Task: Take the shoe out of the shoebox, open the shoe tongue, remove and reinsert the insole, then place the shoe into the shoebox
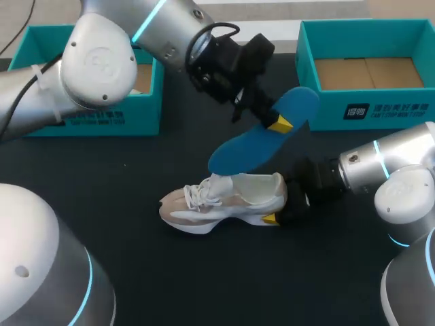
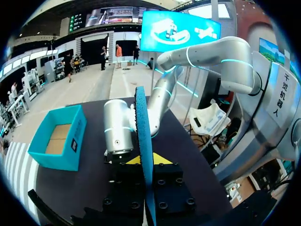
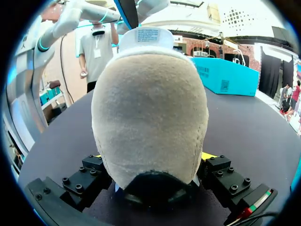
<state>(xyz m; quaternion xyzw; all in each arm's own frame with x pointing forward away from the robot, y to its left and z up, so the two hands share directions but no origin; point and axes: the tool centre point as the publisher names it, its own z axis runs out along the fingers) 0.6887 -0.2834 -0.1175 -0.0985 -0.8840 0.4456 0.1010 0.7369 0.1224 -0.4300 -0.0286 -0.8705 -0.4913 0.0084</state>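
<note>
Black bench (image 1: 224, 285), matte and dark, with 2 open teal boxes along the far edge: left shoebox (image 1: 129, 112) and right shoebox (image 1: 380, 112), brown card showing in the bottom of the right one. Near the middle, the white-and-beige shoe (image 1: 228, 200), upright on its sole, toe to the left, well apart from both boxes. Clenched on its heel (image 1: 277, 193) from 2 sides: the right tool (image 1: 284, 200). Raised over the shoe and grasped in the left tool (image 1: 275, 121): the blue insole (image 1: 262, 139), tilted, lower end just above the tongue (image 1: 219, 182); cannot tell whether touching. In the head view alone, the whole layout and the laces (image 1: 197, 193). In the left wrist view only, the insole edge-on between the yellow tips (image 2: 162, 159), with the right arm (image 2: 117, 127) and right shoebox ahead. In the right wrist view only, the rounded suede heel filling the gap between the fingers (image 3: 218, 172), with the left shoebox beyond.
</note>
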